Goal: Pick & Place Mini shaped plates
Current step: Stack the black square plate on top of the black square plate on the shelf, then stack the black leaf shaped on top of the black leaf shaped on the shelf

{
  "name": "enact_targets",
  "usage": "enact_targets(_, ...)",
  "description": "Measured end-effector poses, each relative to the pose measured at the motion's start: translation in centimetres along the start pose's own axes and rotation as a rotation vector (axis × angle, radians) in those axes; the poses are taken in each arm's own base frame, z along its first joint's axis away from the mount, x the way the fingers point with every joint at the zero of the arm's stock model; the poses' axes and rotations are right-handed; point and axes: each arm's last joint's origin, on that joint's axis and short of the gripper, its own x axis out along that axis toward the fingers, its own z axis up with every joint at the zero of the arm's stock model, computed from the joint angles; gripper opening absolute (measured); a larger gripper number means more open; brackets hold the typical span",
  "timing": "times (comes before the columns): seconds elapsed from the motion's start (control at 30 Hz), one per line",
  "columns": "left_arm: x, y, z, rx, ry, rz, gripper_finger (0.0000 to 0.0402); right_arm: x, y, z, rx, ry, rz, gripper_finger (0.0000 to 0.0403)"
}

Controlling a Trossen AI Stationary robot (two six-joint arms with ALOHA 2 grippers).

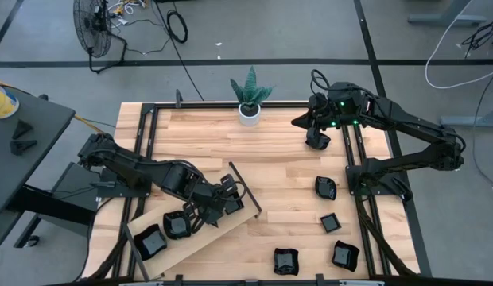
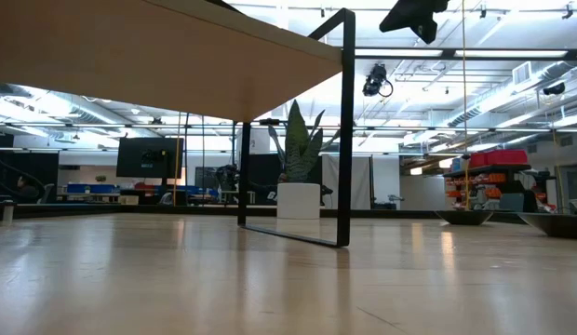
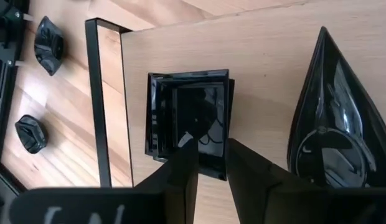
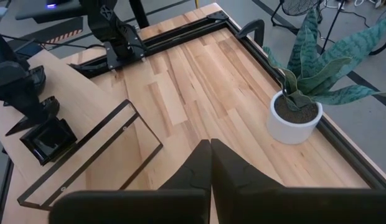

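We see the left gripper (image 3: pixel 208 158) poised over a square plate (image 3: pixel 190 115) on the raised wooden board (image 3: pixel 261 50), its fingers (image 3: pixel 180 171) slightly apart astride the plate's near rim; whether they touch it we cannot tell. At three o'clock of that plate lies a teardrop plate (image 3: pixel 336 118).

From overhead, the left arm reaches from nine o'clock across the board (image 1: pixel 230 222) toward centre. The right gripper (image 4: pixel 210 155), fingers together, hangs near twelve o'clock beside the potted plant (image 1: pixel 250 99). Four more plates (image 1: pixel 325 188) sit on the table (image 1: pixel 286 151) around four o'clock. A floor fan (image 1: pixel 94 24) stands beyond.
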Motion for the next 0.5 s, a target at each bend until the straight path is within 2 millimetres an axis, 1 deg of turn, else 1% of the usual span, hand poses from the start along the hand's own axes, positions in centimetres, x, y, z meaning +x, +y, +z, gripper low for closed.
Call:
enact_targets(0.13, 0.44, -0.10, 0.10, 0.004, 0.005, -0.018, 0.0080, 0.00, 0.00, 0.00, 0.000, 0.000, 0.000, 0.0004)
enact_targets(0.5, 0.39, -0.05, 0.01, 0.004, 0.024, 0.000, 0.0047, 0.01, 0.00, 0.01, 0.000, 0.000, 0.000, 0.0004)
